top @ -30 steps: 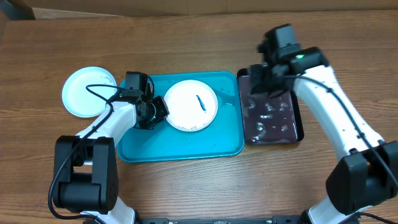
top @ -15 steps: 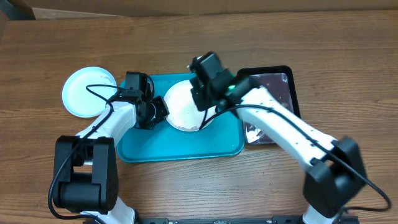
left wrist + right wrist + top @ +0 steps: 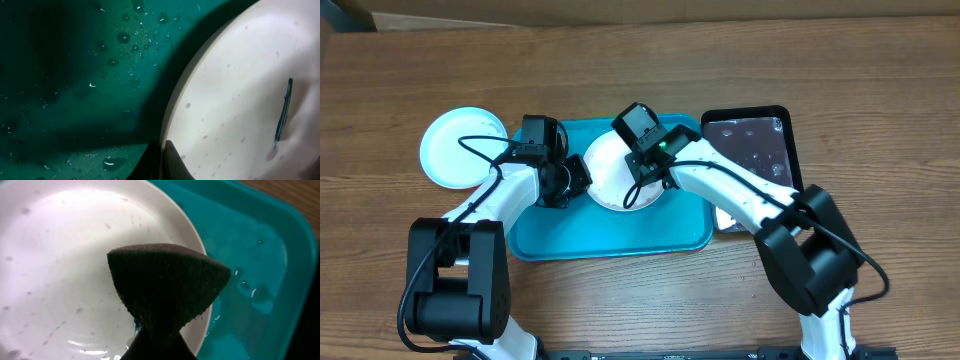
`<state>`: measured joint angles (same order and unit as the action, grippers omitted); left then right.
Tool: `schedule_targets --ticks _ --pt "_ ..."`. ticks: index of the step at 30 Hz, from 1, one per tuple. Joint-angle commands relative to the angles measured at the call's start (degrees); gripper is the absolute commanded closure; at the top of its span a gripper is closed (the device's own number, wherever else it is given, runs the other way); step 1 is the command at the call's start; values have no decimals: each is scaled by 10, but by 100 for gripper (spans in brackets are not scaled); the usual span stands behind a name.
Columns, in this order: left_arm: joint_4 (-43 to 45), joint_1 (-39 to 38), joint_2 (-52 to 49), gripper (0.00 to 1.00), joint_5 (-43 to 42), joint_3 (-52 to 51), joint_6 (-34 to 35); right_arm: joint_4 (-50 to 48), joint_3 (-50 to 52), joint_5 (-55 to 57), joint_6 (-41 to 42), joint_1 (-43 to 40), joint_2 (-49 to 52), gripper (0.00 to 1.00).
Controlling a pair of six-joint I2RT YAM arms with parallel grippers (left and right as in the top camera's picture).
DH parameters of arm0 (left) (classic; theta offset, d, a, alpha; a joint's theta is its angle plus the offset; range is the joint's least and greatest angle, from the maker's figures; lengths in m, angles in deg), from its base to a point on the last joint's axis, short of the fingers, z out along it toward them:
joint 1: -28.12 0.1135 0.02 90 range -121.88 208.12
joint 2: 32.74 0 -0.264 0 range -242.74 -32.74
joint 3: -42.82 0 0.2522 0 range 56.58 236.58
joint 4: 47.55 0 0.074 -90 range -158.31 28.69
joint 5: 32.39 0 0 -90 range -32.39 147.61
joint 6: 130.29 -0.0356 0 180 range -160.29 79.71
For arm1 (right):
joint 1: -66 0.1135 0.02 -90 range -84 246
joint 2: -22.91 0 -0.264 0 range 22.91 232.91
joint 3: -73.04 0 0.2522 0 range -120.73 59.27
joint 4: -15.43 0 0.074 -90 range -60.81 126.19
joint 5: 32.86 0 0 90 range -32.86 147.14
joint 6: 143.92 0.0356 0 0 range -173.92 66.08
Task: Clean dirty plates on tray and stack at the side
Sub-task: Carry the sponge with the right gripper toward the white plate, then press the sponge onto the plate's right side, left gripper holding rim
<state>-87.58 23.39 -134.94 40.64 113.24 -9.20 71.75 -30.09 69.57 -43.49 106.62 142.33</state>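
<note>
A white plate (image 3: 607, 172) lies on the turquoise tray (image 3: 620, 232). The left wrist view shows the plate (image 3: 240, 100) with a dark teal smear (image 3: 282, 115) and water drops. My left gripper (image 3: 575, 180) is shut on the plate's left rim, its jaws (image 3: 162, 160) pinching the edge. My right gripper (image 3: 646, 178) is over the plate's right half, shut on a dark sponge (image 3: 167, 282). In the right wrist view the sponge is over the wet plate (image 3: 65, 265), close to its rim. The tray (image 3: 250, 265) is wet.
A pale round plate (image 3: 455, 148) sits on the wooden table left of the tray. A glossy black tray (image 3: 760, 150) with water in it stands right of the turquoise tray, partly under my right arm.
My right arm has swung left from the black tray to over the white plate, carrying the sponge. The left gripper has stayed on the plate's rim.
</note>
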Motion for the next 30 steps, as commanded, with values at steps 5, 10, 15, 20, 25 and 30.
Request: schedule_targets --ticks 5,10,15,20,25,30 --pt "-1 2 -6 96 -6 8 -16 -17 -13 17 1 -1 15 96" --pt "-1 2 -6 95 -6 8 -18 -15 -13 19 0 -1 15 80" --pt "-1 2 -6 96 -6 8 -18 -14 -10 19 0 -1 15 81" --pt "-1 2 -6 96 -6 8 -20 -14 -7 19 0 -1 15 80" --pt "-1 2 -6 96 -6 8 -20 -18 -7 19 0 -1 15 62" --pt "-1 2 -6 96 -6 8 -20 -20 -7 18 0 -1 16 56"
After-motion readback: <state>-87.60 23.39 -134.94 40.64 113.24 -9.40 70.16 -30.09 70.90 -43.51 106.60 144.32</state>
